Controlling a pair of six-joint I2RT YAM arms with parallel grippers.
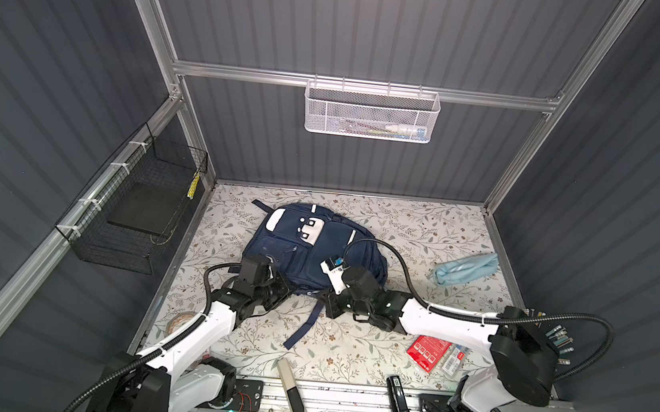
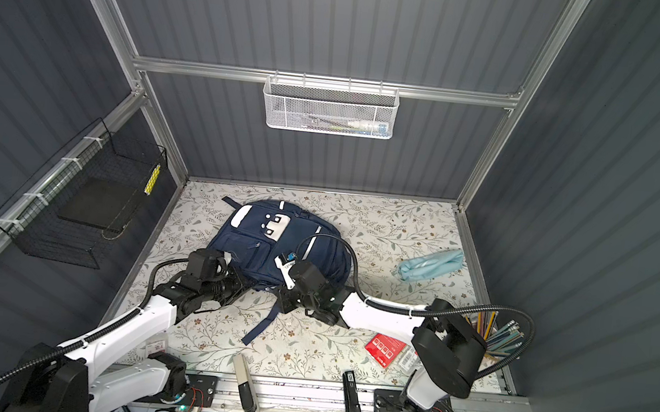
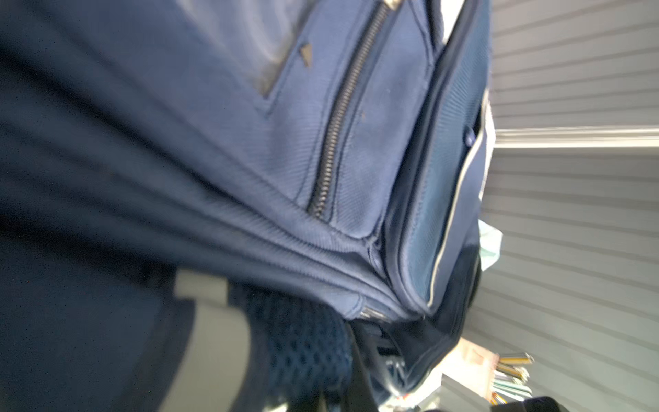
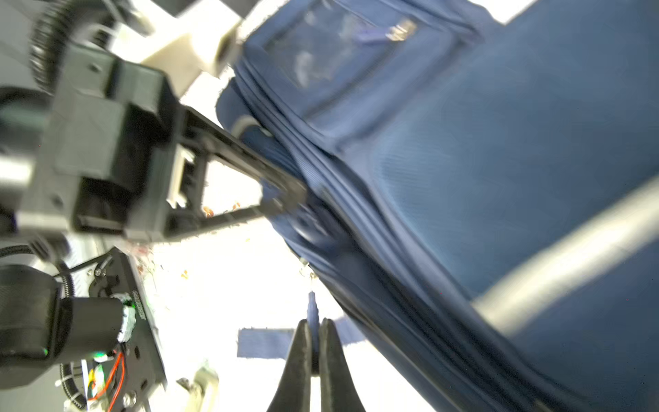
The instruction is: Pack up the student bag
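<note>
The navy student bag [image 1: 295, 241] lies on the floral mat in both top views, white patch toward the back wall. My left gripper [image 1: 284, 288] is at its near left edge; in the right wrist view the left gripper [image 4: 294, 199] is shut, pinching the bag's seam. My right gripper [image 1: 330, 305] is low at the near edge of the student bag [image 2: 262, 237]. In the right wrist view the right gripper [image 4: 313, 323] is shut on a thin blue zip pull [image 4: 312, 306] that sticks out from the bag's side. The left wrist view is filled by the bag [image 3: 356, 142].
A loose bag strap [image 1: 302, 329] trails toward the front. A light-blue pouch [image 1: 466, 268] lies at the right. A red pack [image 1: 428, 351], black stapler [image 1: 399, 406], grey brush [image 1: 292, 391] and tape roll [image 1: 180, 321] sit near the front. A pencil cup [image 2: 491, 328] stands at far right.
</note>
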